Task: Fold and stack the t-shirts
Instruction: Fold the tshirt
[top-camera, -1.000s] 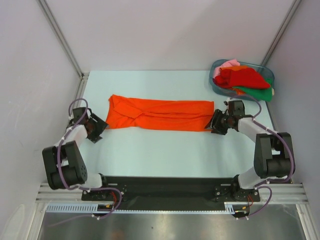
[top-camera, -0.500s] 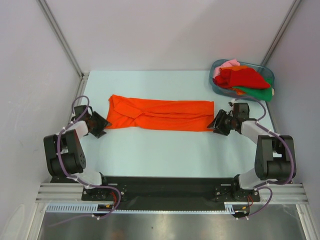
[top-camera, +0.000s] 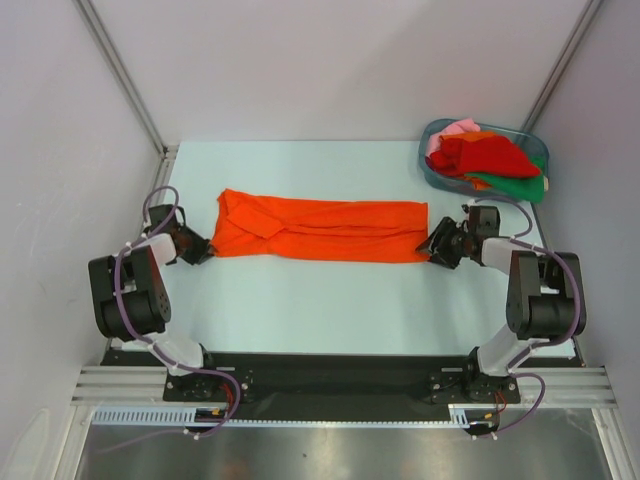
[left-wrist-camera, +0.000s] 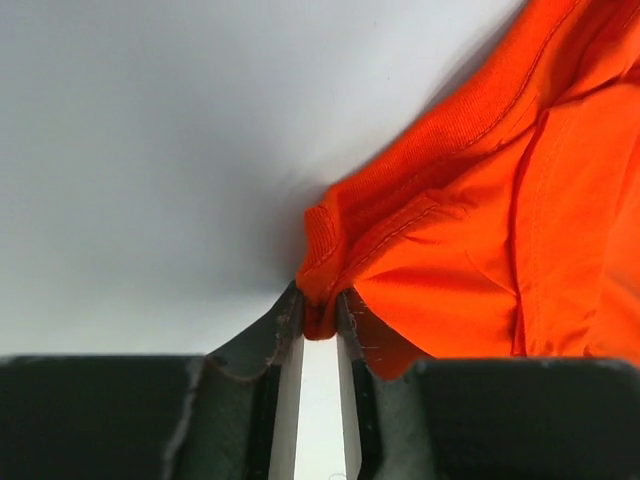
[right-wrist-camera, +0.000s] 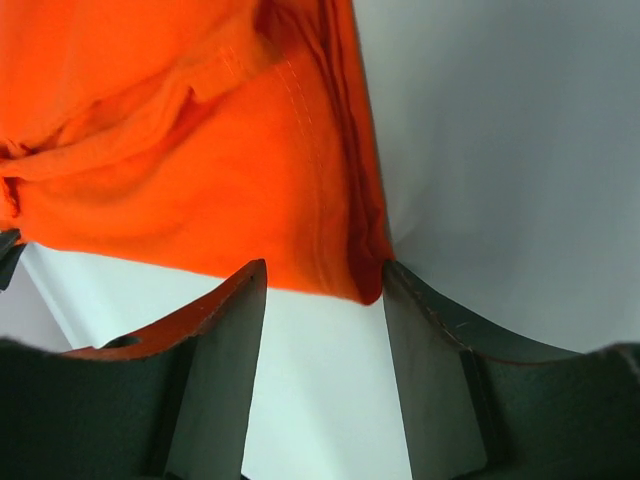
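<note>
A bright orange t-shirt (top-camera: 320, 230) lies folded into a long strip across the middle of the table. My left gripper (top-camera: 205, 250) is at the strip's left end. In the left wrist view this gripper (left-wrist-camera: 320, 305) is shut on a bunched edge of the orange t-shirt (left-wrist-camera: 480, 230). My right gripper (top-camera: 433, 245) is at the strip's right end. In the right wrist view it (right-wrist-camera: 325, 270) is open, and its fingers straddle the near corner of the orange t-shirt (right-wrist-camera: 180, 150) without pinching it. More t-shirts (top-camera: 485, 157), red, green and pink, are heaped in the tub.
The bluish plastic tub (top-camera: 424, 152) stands at the back right corner, just behind the right arm. White walls and metal frame posts close in the table on the left, right and back. The black rail with the arm bases runs along the near edge.
My left gripper has moved in to the shirt's left end and closed on its edge. My right gripper has sunk a little at the right end and stays open.
</note>
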